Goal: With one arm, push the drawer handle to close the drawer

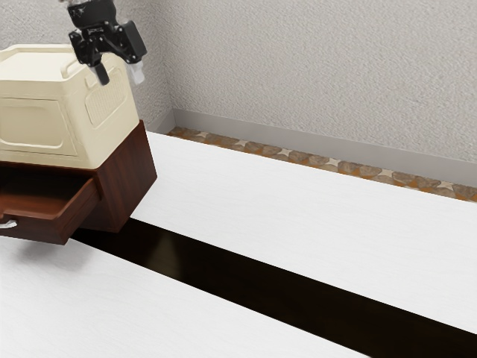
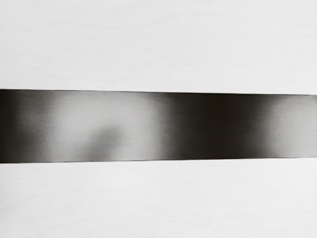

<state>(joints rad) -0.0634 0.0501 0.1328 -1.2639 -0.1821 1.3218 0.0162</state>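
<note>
Room interior, one; perhaps domestic, the exterior view giving only a corner of it. Walls (image 1: 313,67), far side and left: pale, rough-textured. Baseboard (image 1: 298,140): plain grey. Floor (image 1: 395,176), beyond the table's far edge: brown stone pattern. Table (image 1: 298,216): white, with dark glossy band (image 1: 261,283). Cabinet (image 1: 130,179), left: dark reddish wood, household type.

There's room to pass over the white table (image 1: 298,209), but the cabinet (image 1: 134,175), jutting drawer (image 1: 41,229) and cream box (image 1: 33,121) obstruct.
</note>
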